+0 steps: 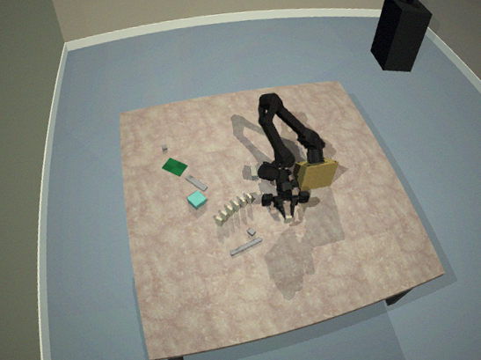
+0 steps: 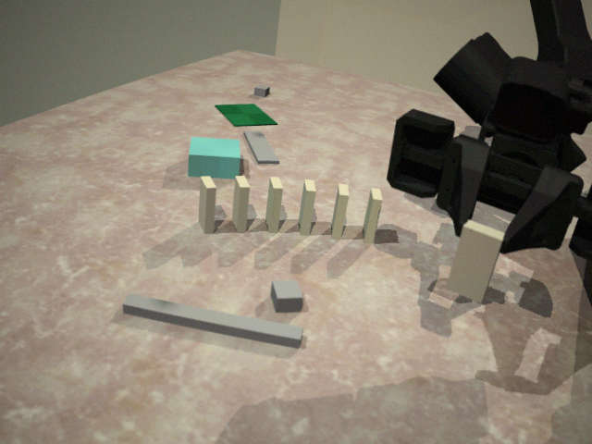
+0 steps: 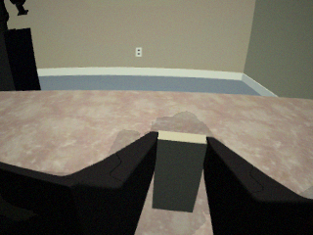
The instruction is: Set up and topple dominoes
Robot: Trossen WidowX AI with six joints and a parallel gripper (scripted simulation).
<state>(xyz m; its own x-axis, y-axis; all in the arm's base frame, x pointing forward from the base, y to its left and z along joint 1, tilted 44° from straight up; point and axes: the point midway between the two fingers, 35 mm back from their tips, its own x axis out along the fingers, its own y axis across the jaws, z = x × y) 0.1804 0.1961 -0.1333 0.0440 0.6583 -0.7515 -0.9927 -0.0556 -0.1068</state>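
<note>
A row of several upright cream dominoes stands evenly spaced; its right end domino point(image 1: 250, 197) point(image 2: 372, 217) is nearest my gripper, its left end domino point(image 1: 219, 220) point(image 2: 206, 207) is by the teal block. My gripper point(image 1: 288, 215) point(image 2: 482, 238) point(image 3: 182, 141) is shut on another domino point(image 2: 473, 267) point(image 3: 179, 176), right of the row with a gap. The held domino hangs down slightly tilted, low over the table, broad face toward the exterior camera; whether it touches the table I cannot tell. One more domino point(image 1: 254, 172) lies beside the arm, hidden in the exterior view.
The teal block point(image 1: 196, 199) point(image 2: 214, 157) is behind the row's left end. A long grey bar point(image 1: 246, 247) point(image 2: 210, 321) and grey cube point(image 1: 251, 231) point(image 2: 287, 296) lie in front. A flat grey piece point(image 1: 196, 182) point(image 2: 260, 147) and green sheet point(image 1: 174, 166) point(image 2: 245, 115) lie behind. A yellow box point(image 1: 320, 174) is beside the arm.
</note>
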